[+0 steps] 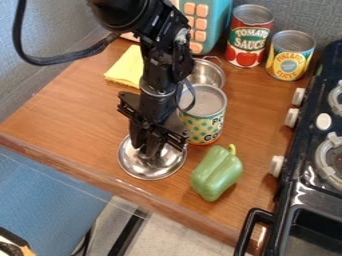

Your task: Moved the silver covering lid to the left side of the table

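The black gripper (148,151) hangs down over the silver lid (152,171), its lower end at the middle of the lid and hiding that part. The lid is round and shiny and lies on the wooden table near its front edge, just left of the green pepper and in front of the patterned can.
A green pepper (217,173) and a patterned can (208,116) stand close on the right. Behind are a metal pot (208,75), a yellow cloth (127,68), two cans and a teal toy. The stove (310,190) borders the right; the table's front edge (87,173) runs diagonally.
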Controlling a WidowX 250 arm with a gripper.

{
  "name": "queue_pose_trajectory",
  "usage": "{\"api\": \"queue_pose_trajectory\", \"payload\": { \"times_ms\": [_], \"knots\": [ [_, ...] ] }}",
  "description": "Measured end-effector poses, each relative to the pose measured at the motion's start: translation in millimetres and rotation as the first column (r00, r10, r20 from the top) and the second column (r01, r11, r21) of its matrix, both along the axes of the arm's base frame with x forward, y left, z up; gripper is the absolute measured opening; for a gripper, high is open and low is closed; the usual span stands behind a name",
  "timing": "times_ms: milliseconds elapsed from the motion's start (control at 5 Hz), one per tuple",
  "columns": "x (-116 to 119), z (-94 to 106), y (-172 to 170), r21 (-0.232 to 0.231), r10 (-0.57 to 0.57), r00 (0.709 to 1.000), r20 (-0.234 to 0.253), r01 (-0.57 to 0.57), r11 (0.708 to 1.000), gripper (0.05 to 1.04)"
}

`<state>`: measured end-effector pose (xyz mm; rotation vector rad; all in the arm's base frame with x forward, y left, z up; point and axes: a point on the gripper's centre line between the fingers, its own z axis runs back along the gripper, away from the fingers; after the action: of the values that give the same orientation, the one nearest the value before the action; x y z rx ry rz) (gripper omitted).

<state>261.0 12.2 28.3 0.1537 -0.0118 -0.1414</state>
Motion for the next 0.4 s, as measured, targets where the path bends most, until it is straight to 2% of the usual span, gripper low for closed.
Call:
{"api": "queue_pose_trajectory", "payload": {
  "times_ms": [200,400],
  "knots": [
    [-3,1.6,2,-0.021,0.002,1.0,-0.011,-0.003,1.0,0.276],
    [-7,12.1,8,-0.05,0.01,1.0,-0.016,-0.011,0.999,0.276]
  ]
}}
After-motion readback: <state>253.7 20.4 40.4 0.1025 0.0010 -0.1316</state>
